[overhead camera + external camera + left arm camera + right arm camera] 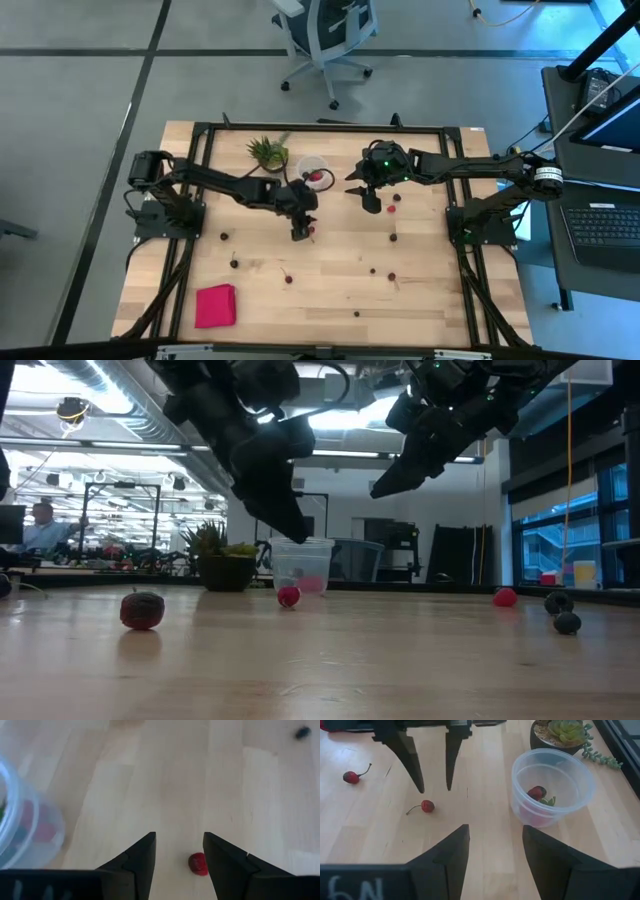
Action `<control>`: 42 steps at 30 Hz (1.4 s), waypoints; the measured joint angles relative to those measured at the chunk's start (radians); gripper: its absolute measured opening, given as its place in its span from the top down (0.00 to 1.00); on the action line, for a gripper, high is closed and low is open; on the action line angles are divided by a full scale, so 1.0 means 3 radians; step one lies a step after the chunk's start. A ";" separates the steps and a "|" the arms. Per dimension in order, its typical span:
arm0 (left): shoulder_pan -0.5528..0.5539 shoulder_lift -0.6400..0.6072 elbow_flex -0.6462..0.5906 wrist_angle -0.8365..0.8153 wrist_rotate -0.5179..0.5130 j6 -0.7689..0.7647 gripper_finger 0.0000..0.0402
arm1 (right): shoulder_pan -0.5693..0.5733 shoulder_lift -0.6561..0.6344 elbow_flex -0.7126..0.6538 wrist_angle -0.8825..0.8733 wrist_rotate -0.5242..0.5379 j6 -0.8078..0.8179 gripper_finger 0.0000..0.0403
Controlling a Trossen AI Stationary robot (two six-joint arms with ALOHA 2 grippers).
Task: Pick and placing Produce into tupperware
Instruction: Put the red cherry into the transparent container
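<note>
The left gripper [303, 232] hangs just above the wooden table top with its two dark fingers [141, 857] parted and nothing between them. A small bright red round fruit with a thin stem [198, 863] lies on the wood just inside one fingertip (the right wrist view shows the same fruit [426, 806] a little off to one side of the two pointed fingertips). From table height that fruit [289, 597] sits directly below the dark gripper body.

Just beyond it stands the small round clear plastic tupperware cup with a whitish rim [553, 786], upright, holding at least one dark red fruit [536, 793] along with a bit of green. Beside the cup, touching or nearly so, is a spiky green potted plant in a dark pot [267, 153].

The right gripper [368, 197] hovers clear of the table on the other side of the cup, its fingers [451, 857] spread and empty.

More tiny red and dark fruits are scattered over the light wooden table [440, 300], for instance one [396, 197] just beside the right gripper and another stemmed one [351, 777] further off. A flat pink-red square cloth [215, 305] lies near the table's front left corner.
</note>
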 joint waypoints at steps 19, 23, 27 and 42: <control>-0.0358 0.0176 -0.0004 -0.0075 -0.0651 -0.0951 0.65 | 0.0000 0.0000 0.0000 -0.0035 -0.0001 0.0010 0.54; -0.0378 0.0249 -0.0004 -0.0048 -0.0653 -0.1047 0.65 | 0.0001 0.0000 0.0000 -0.0035 -0.0001 0.0016 0.54; -0.0375 0.0368 -0.0002 -0.0005 -0.0643 -0.1146 0.65 | 0.0000 0.0000 0.0000 -0.0033 -0.0001 0.0081 0.54; -0.0481 0.0666 0.0034 0.0124 -0.0497 -0.1316 0.65 | 0.0000 0.0000 0.0000 -0.0033 -0.0001 0.0180 0.54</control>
